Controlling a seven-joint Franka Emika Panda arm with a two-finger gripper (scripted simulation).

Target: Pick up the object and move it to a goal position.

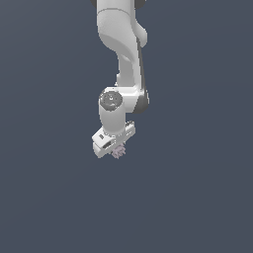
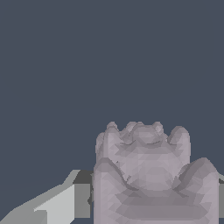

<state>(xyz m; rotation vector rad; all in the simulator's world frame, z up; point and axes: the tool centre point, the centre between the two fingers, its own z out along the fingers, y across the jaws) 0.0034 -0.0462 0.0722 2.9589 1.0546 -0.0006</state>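
A white robot arm (image 1: 122,59) reaches down from the top of the exterior view against a plain dark blue-grey ground. At its lower end the white gripper (image 1: 116,149) points downward, with a small pale lilac-grey knobbly object (image 1: 118,151) tucked directly beneath it, touching the gripper's underside. In the wrist view the object (image 2: 151,175) fills the lower half of the picture, its bumpy ridges very close to the camera, and one pale grey finger (image 2: 57,203) sits just beside it. The gripper appears clasped around the object, though the far finger is hidden.
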